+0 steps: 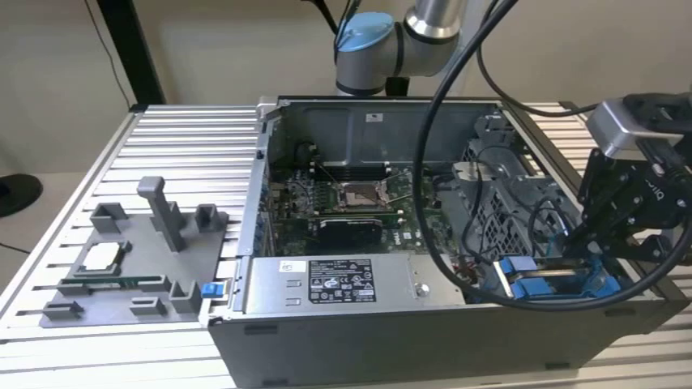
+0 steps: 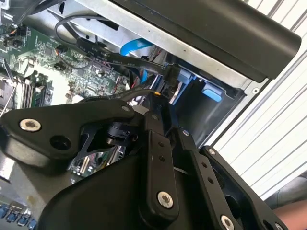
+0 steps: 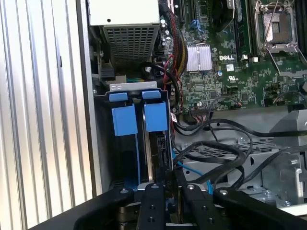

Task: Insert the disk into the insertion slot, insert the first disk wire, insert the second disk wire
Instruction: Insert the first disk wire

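Note:
The disk's blue carrier (image 3: 156,116) stands edge-up in the insertion slot of the grey drive cage (image 3: 102,143), beside a second blue tab (image 3: 124,120). In the exterior view the carrier (image 1: 532,285) sits at the case's front corner on the view's right. My gripper (image 3: 170,179) hangs right over that bay, its black fingers (image 3: 153,201) drawn close together on a black disk wire plug. In the second wrist view the gripper (image 2: 160,108) points at this plug (image 2: 171,76), which sits against the bay beside a blue tab (image 2: 211,92). From outside, the gripper (image 1: 589,247) is just above the cage.
The grey labelled power-supply box (image 1: 324,284) lies along the case front. Behind it lies the motherboard with its CPU socket (image 1: 357,194). Loose black cables (image 3: 225,153) loop over the perforated cage. A grey fixture tray (image 1: 141,259) rests on the ribbed table (image 1: 184,146) at the exterior view's left.

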Controlling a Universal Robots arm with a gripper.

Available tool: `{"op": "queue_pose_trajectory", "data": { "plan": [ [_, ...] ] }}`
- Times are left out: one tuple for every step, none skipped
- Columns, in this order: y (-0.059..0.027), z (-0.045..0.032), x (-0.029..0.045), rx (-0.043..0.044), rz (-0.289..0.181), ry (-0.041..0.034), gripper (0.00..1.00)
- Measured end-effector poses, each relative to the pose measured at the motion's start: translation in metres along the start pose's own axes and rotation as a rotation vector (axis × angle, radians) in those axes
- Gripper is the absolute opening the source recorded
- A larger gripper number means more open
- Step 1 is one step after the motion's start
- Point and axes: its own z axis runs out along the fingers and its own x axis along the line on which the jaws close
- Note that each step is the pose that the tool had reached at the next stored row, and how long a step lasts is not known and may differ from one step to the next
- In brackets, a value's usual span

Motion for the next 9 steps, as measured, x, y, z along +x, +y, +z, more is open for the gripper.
{"op": "queue_pose_trajectory", "data": {
  "plan": [
    [0.0000, 0.0004, 0.0000, 0.0001, -0.001, 0.0002, 0.00],
    [-0.0001, 0.0007, 0.0000, 0.0005, -0.004, 0.0003, 0.00],
    [-0.0002, 0.0011, -0.0001, 0.0011, -0.006, 0.0003, 0.00],
    [-0.0002, 0.0015, -0.0002, 0.0020, -0.009, 0.0002, 0.00],
    [-0.0001, 0.0016, -0.0004, 0.0030, -0.012, 0.0006, 0.00],
    [-0.0001, 0.0018, -0.0008, 0.0041, -0.013, 0.0007, 0.00],
    [0.0002, 0.0021, -0.0014, 0.0054, -0.015, 0.0005, 0.00],
    [0.0004, 0.0024, -0.0019, 0.0073, -0.016, 0.0004, 0.00],
    [0.0007, 0.0027, -0.0026, 0.0101, -0.019, 0.0003, 0.00]
  ]
}}
